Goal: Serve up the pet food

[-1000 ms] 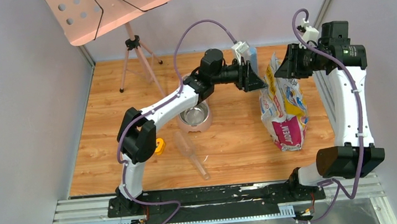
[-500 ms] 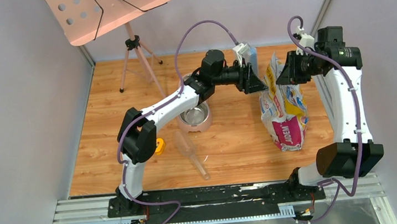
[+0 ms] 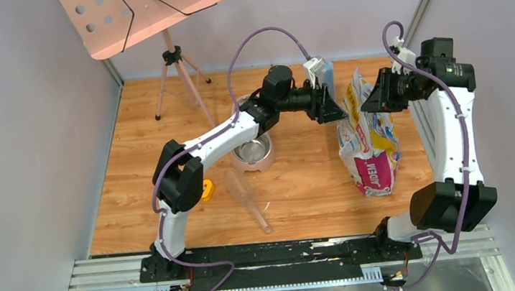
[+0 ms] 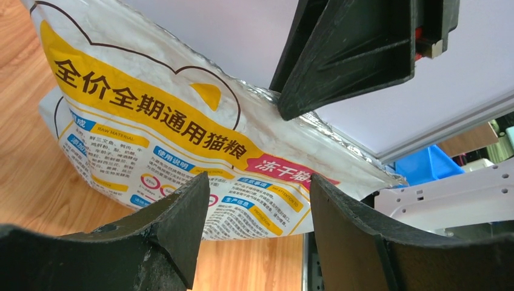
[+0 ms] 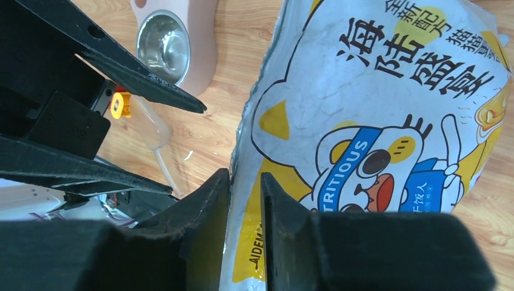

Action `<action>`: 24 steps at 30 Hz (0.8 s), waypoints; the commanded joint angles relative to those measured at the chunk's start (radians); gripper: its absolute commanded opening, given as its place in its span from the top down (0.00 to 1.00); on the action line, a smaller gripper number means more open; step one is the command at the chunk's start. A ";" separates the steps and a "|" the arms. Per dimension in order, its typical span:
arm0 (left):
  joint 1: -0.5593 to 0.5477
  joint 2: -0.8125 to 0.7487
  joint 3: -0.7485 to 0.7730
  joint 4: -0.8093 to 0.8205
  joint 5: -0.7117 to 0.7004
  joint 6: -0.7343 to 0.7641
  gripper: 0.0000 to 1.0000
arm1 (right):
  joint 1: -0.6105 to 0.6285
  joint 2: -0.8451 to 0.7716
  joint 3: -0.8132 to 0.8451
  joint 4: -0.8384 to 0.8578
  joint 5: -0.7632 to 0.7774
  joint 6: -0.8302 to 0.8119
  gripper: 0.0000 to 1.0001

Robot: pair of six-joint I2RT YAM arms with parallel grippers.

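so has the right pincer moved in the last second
yes, slightly: the right pincer has shifted toward the near side, away from the table's far edge

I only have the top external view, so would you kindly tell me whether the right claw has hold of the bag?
Observer: Not yet. The right wrist view shows the right claw still partly open at an edge of the bag.
Operator: Thank you. Is the left claw open?
Observer: It is. The left claw stands wide open, with the bag's printed side just beyond it and nothing gripped.
Operator: Is the bowl filled yet?
Observer: No, the steel inside of the bowl looks bare from the right wrist.
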 commanded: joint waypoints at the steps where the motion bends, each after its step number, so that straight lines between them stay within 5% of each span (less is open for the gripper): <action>1: -0.012 -0.010 0.028 0.000 -0.025 0.025 0.30 | -0.049 -0.021 0.042 -0.020 -0.091 -0.006 0.76; 11: -0.024 0.009 0.083 -0.031 -0.076 0.020 0.29 | -0.064 -0.032 -0.013 -0.025 -0.188 -0.021 0.94; 24: -0.061 0.046 0.157 -0.121 -0.280 -0.048 0.24 | -0.065 -0.033 -0.083 0.018 -0.140 0.017 0.85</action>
